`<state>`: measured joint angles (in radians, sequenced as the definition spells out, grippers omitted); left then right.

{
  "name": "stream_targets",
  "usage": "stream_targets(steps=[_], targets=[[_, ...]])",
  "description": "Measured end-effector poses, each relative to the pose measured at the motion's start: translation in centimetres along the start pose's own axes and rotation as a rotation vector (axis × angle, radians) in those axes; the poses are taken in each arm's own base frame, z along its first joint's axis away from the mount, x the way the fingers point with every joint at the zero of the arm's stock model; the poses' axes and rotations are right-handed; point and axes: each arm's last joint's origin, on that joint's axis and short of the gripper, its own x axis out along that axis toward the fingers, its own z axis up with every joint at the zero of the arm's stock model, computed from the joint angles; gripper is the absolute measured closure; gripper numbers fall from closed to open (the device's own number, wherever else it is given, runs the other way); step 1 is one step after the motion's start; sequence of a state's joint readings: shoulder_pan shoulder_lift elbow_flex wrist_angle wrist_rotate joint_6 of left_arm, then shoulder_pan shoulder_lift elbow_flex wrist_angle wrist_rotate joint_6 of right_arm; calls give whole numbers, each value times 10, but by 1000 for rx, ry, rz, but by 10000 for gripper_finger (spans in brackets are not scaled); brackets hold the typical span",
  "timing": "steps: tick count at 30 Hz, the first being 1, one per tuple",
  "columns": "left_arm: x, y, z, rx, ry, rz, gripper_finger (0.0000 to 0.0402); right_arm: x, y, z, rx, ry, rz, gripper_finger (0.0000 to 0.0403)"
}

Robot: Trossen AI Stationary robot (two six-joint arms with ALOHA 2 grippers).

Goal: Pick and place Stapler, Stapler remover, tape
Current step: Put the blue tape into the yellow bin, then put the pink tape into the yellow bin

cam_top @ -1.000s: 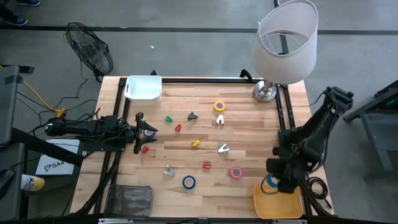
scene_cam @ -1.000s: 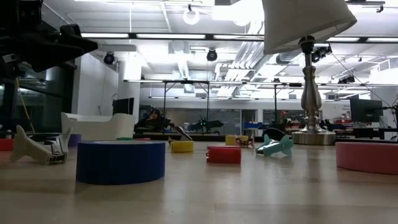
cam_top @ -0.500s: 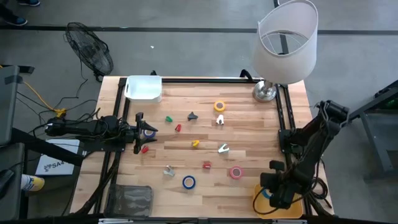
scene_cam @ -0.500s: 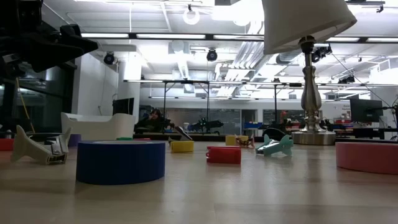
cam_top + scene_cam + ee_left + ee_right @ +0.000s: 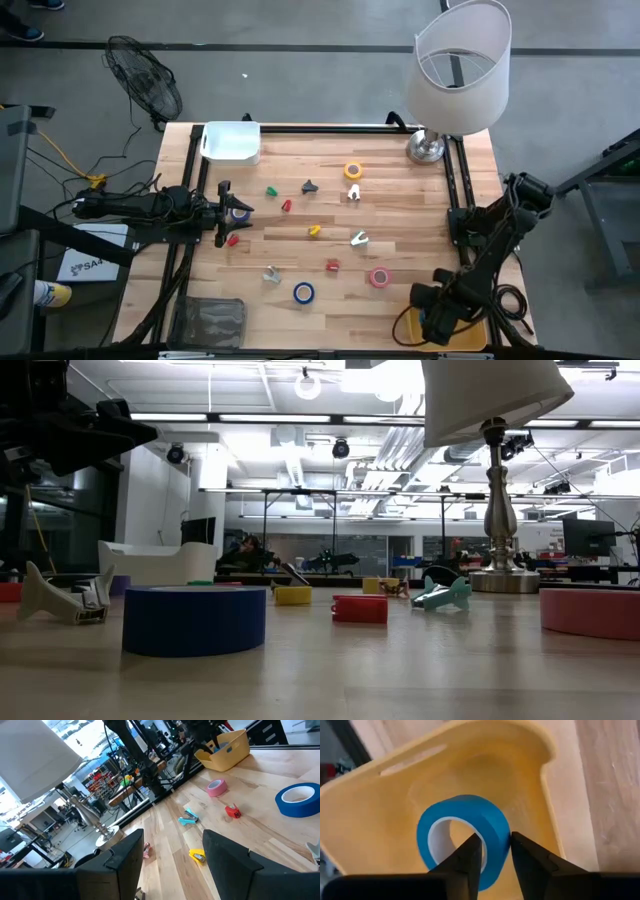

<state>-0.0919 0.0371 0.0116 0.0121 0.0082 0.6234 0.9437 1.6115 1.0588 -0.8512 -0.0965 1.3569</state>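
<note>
My right gripper point(image 5: 432, 318) is at the near right corner, over the yellow bin point(image 5: 470, 335), opening around a blue tape roll point(image 5: 465, 835). My left gripper point(image 5: 226, 212) waits open at the table's left edge beside a purple-blue tape roll point(image 5: 241, 212), and its fingers point(image 5: 125, 862) hold nothing. Lying flat on the wood are a blue tape roll point(image 5: 303, 293), a pink roll point(image 5: 379, 277), a yellow roll point(image 5: 353, 171), a red stapler point(image 5: 332, 265) and white staple removers point(image 5: 358, 238). My right gripper is letting go of the blue tape roll's wall point(image 5: 496, 831). One finger point(image 5: 467, 857) is at the roll's hole and the other point(image 5: 530, 857) is outside. The fingers come from above, pointing down. The roll is tilted on edge inside the yellow bin point(image 5: 485, 765); I cannot tell whether it touches the floor.
A lamp point(image 5: 455, 70) stands at the far right corner and a white bin point(image 5: 232, 142) at the far left. A clear container point(image 5: 210, 322) sits at the near left. Small coloured pieces point(image 5: 286, 205) are scattered mid-table. The low view shows the blue roll point(image 5: 195, 620) nearest.
My right gripper has moved toward the table's near edge and down over the yellow bin, carrying the blue tape roll with it. The left arm has kept still.
</note>
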Motion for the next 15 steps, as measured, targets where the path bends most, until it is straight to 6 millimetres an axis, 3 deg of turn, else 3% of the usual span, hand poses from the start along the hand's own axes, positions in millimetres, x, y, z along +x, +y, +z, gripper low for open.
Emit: stream_targets(steps=[5, 11, 15], targets=[[0, 0, 0, 0, 0, 0, 202, -1, -1, 7, 88, 28, 13, 280], [0, 0, 0, 0, 0, 0, 202, -2, -2, 8, 118, 94, 29, 222], [0, 0, 0, 0, 0, 0, 202, -15, -4, 10, 128, 134, 85, 191]])
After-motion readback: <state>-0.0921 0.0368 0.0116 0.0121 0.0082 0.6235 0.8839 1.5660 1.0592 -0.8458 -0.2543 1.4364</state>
